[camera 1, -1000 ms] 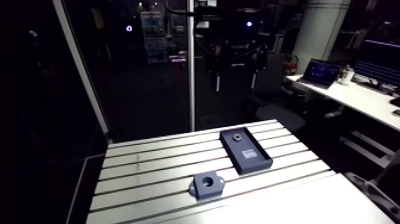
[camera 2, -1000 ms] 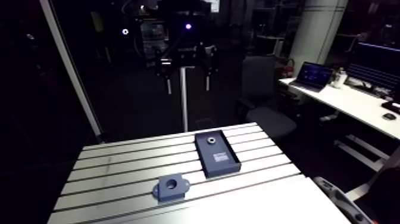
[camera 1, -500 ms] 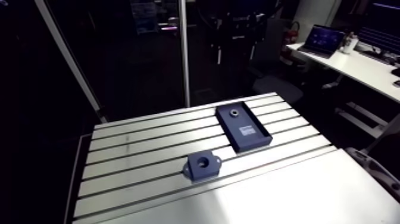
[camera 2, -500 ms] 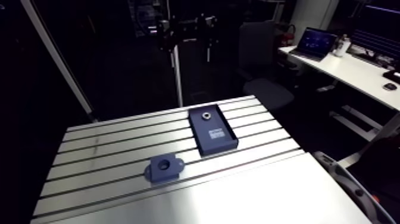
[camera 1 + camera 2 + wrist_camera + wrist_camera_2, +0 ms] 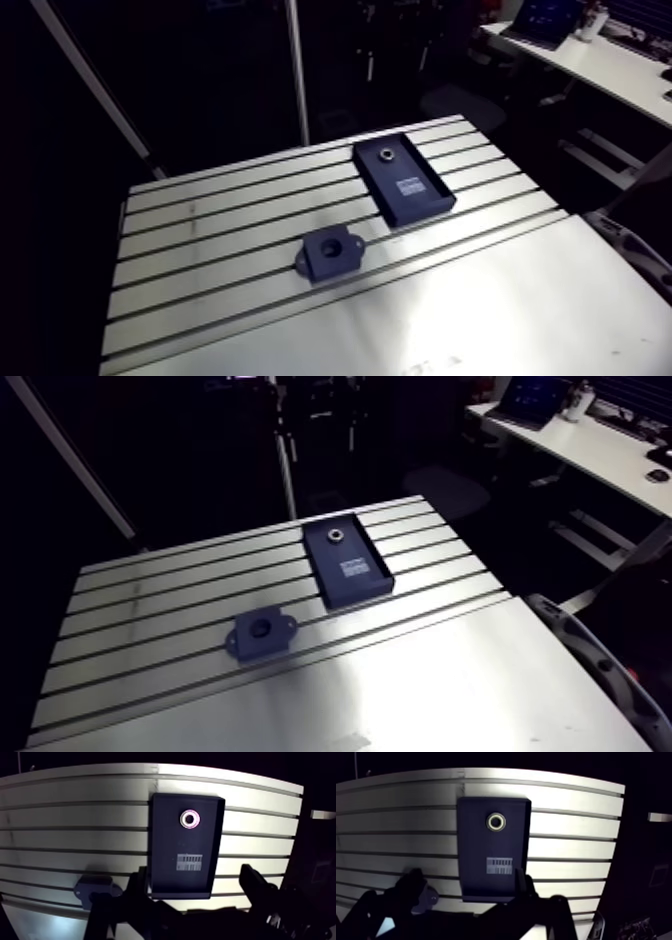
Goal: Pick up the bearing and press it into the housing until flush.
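Observation:
The bearing (image 5: 190, 818), a small metal ring, lies in the far end of a dark rectangular tray (image 5: 162, 847) on the slotted table. In the arm view the bearing (image 5: 384, 155) and tray (image 5: 425, 195) sit at the back right. The dark housing (image 5: 330, 252), a block with a round bore and two side lugs, stands on the table nearer the front and left of the tray. My gripper (image 5: 196, 887) hangs high over the tray's near end, open, with nothing between its fingers (image 5: 138, 883). The housing (image 5: 95, 889) shows beside one finger.
A white printed label (image 5: 190, 862) lies in the tray's middle. A smooth metal plate (image 5: 470, 320) covers the table's front part. An upright post (image 5: 296, 70) rises behind the far edge. The table's left edge (image 5: 112, 300) drops into darkness.
The arm view has tilted down and swung over the table, so the whole picture shifted. Bearing, tray and housing keep their places on the table.

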Robot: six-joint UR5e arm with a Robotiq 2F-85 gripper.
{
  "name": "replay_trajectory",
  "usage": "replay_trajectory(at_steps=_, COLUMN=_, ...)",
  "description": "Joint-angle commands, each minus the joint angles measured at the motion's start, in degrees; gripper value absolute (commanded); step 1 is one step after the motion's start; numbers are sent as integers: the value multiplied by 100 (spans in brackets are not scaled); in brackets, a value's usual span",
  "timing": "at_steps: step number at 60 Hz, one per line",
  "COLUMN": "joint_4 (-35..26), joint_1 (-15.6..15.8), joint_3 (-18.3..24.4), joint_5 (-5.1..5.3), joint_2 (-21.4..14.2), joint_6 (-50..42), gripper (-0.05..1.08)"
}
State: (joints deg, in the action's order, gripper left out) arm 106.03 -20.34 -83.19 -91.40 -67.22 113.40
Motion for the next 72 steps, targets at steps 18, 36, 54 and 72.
replay_trajectory(at_steps=18, joint_4=502, joint_1=-14, joint_3=-214, joint_5=-180, joint_2=335, joint_6=-111, gripper=1)
replay_trajectory(at_steps=36, joint_4=669, joint_1=-32, joint_3=-272, joint_5=-172, joint_2=656, joint_6=-128, gripper=3)
replay_trajectory(at_steps=54, joint_4=678, joint_1=-85, joint_3=-274, joint_5=-154, joint_2=914, joint_6=-247, gripper=12)
replay_trajectory(at_steps=72, joint_4=983, joint_1=-68, joint_3=-384, joint_5=-172, joint_2=1090, joint_6=-356, gripper=19)
